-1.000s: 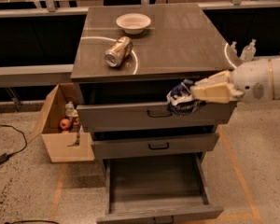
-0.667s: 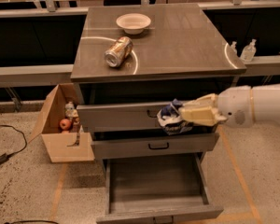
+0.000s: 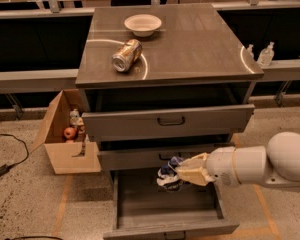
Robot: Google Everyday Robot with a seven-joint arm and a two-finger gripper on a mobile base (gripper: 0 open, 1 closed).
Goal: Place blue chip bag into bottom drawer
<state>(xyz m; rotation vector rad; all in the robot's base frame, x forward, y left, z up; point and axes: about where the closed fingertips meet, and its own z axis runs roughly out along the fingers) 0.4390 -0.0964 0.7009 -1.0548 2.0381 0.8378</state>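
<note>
The blue chip bag (image 3: 169, 174), crumpled dark blue foil with white patches, is held in my gripper (image 3: 182, 175), which is shut on it. The white arm reaches in from the right. The bag hangs in front of the middle drawer (image 3: 140, 157), just above the back part of the bottom drawer (image 3: 155, 204). The bottom drawer is pulled out, a wide shallow grey tray with nothing visible inside it.
On the cabinet top (image 3: 200, 49) lie a gold-brown can (image 3: 126, 55) on its side and a white bowl (image 3: 142, 24). The top drawer (image 3: 167, 121) is slightly pulled out. An open cardboard box (image 3: 65, 134) with small items stands on the floor at the left.
My gripper with the blue chip bag has moved down and to the left, from in front of the top drawer to just above the open bottom drawer.
</note>
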